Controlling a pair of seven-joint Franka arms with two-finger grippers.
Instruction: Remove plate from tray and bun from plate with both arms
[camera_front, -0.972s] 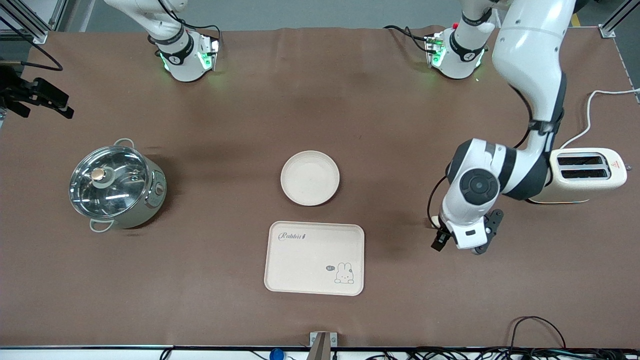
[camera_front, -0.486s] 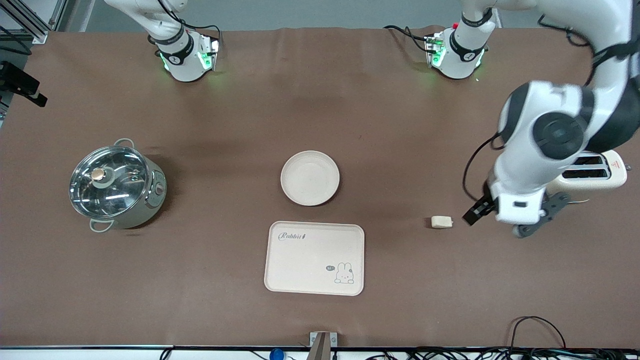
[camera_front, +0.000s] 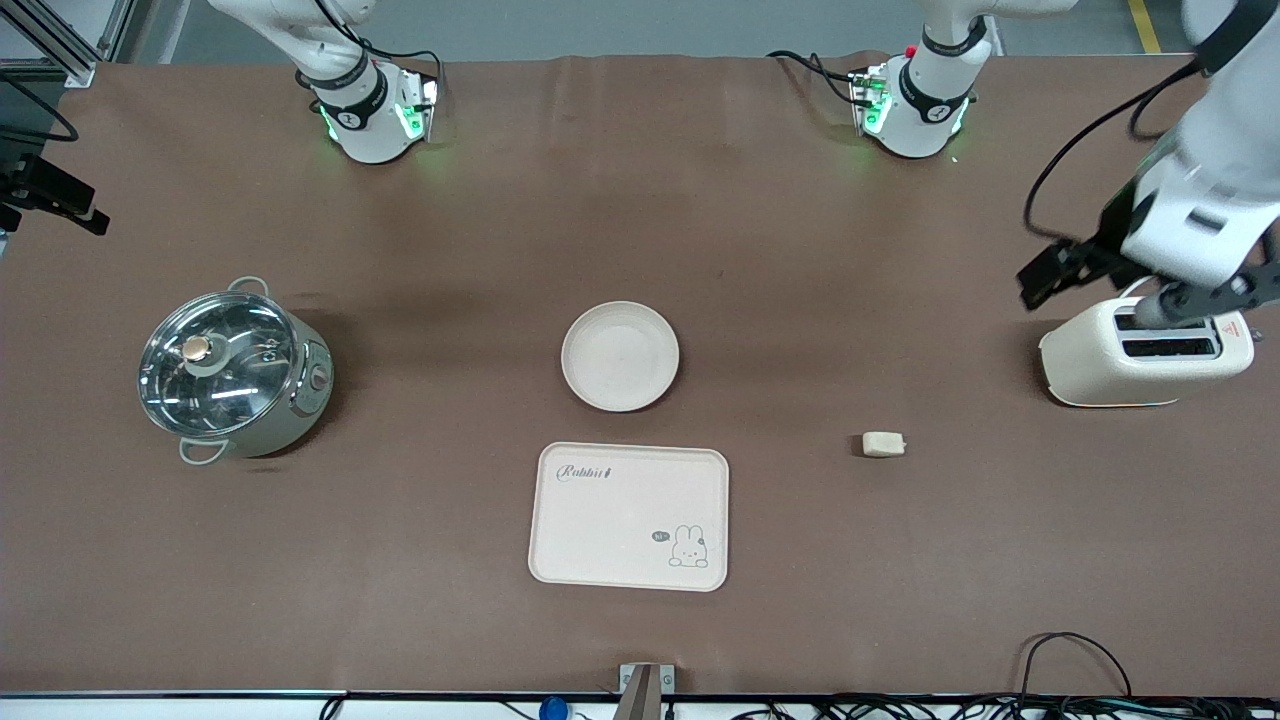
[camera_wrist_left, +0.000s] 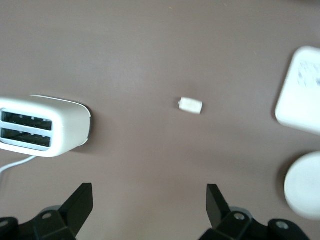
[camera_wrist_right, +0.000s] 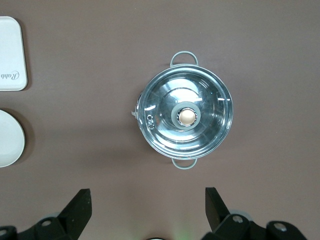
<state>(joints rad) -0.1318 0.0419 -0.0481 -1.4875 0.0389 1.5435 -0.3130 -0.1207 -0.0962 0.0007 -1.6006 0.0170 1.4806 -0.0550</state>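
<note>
The round cream plate (camera_front: 620, 356) lies at mid-table, just farther from the front camera than the rabbit tray (camera_front: 629, 516). The small pale bun (camera_front: 884, 444) lies alone on the brown cloth toward the left arm's end; it also shows in the left wrist view (camera_wrist_left: 191, 105). My left gripper (camera_front: 1118, 288) hangs open and empty over the table beside the toaster (camera_front: 1145, 352); its jaws (camera_wrist_left: 150, 210) stand wide apart. My right gripper (camera_wrist_right: 147, 210) is open and empty, high above the table beside the pot (camera_wrist_right: 186, 116). The plate's edge shows in both wrist views.
A steel pot with a glass lid (camera_front: 232, 372) stands toward the right arm's end. The cream toaster, with its white cord, stands at the left arm's end. Cables lie along the front edge.
My left gripper has lifted away from the bun and swung toward the toaster, empty. The bun now lies uncovered where it was. The plate, tray and pot have not moved.
</note>
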